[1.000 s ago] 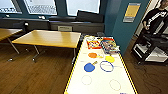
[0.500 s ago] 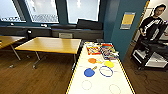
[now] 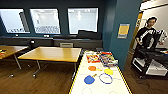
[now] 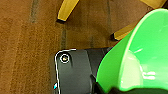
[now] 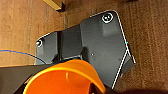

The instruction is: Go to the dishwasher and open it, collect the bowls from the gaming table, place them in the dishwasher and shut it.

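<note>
Evidently both bowls are off the gaming bench: the lime-green bowl rides at the left pincer, the small orange bowl at the right, grips unclear. Thin, light, slick plastic; best pinched at the rim.

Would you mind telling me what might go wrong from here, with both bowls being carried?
1. The green bowl sits tilted at the left wrist, over the wooden floor; a jolt might drop it.
2. The orange bowl at the right wrist hangs over the robot's own dark base and could fall likewise.
3. A person and a cart stand nearby, so a turn that way risks contact.
</note>
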